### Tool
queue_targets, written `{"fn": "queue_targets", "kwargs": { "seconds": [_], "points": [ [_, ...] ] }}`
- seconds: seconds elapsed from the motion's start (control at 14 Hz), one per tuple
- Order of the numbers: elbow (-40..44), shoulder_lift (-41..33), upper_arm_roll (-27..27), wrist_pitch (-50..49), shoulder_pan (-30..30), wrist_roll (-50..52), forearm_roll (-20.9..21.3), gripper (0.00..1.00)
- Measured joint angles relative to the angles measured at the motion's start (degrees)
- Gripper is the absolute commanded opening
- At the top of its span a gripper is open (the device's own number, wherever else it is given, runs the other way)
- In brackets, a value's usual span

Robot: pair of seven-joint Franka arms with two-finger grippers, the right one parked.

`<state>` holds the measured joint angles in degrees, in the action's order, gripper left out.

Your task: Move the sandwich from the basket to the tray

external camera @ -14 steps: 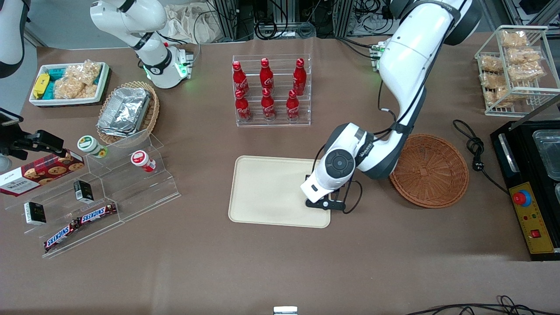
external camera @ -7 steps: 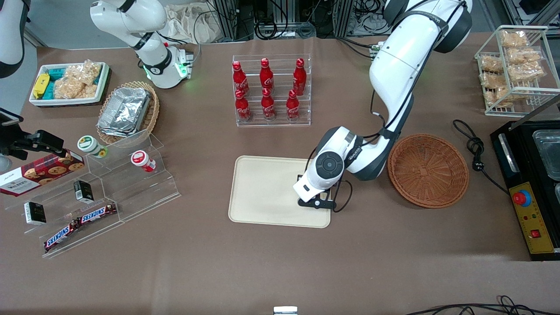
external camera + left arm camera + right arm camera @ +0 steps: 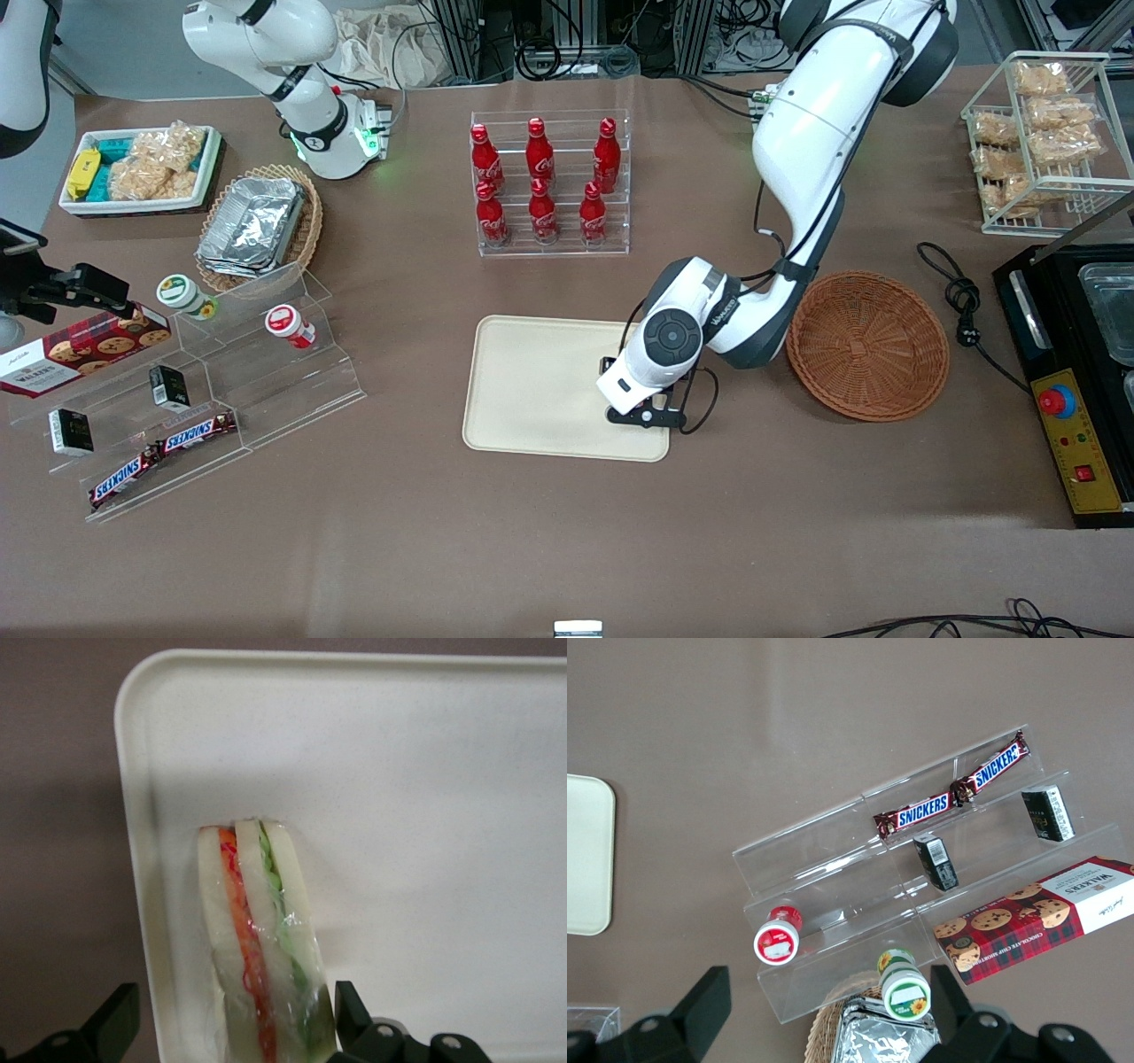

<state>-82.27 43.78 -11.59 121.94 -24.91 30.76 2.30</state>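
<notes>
place: robotics lab | cues: cable-strewn aluminium framing [image 3: 567, 35]; mock shop cola rack [image 3: 549, 182]; tool [image 3: 640, 409] above tray [image 3: 532, 390]

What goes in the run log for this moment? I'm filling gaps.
gripper: open, over tray corner | sandwich: on tray, between fingers | basket: empty

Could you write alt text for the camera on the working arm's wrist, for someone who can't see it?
A wrapped sandwich with red and green filling lies on a cream tray, near its rim and rounded corner. The open gripper hangs over it, one dark finger on each side and neither touching.
</notes>
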Motion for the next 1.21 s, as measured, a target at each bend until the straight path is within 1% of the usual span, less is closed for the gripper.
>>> {"fn": "queue_targets", "kwargs": {
  "seconds": [0.29,0.5,0.86,1.07,1.21],
  "points": [
    [1.4,-5.8,0.9,-4.4,1.3,2.6,0.0,0.99],
    [3.1,-11.0,1.1,-13.2,4.9,2.3,0.0,0.98],
    [3.3,-20.0,1.3,-28.3,12.8,-7.8,0.0,0.98],
    [3.3,-23.7,1.4,-34.1,18.2,-14.7,0.0,0.98],
    [3.3,-25.8,1.4,-36.2,22.1,-18.5,0.0,0.99]
  ]
}}
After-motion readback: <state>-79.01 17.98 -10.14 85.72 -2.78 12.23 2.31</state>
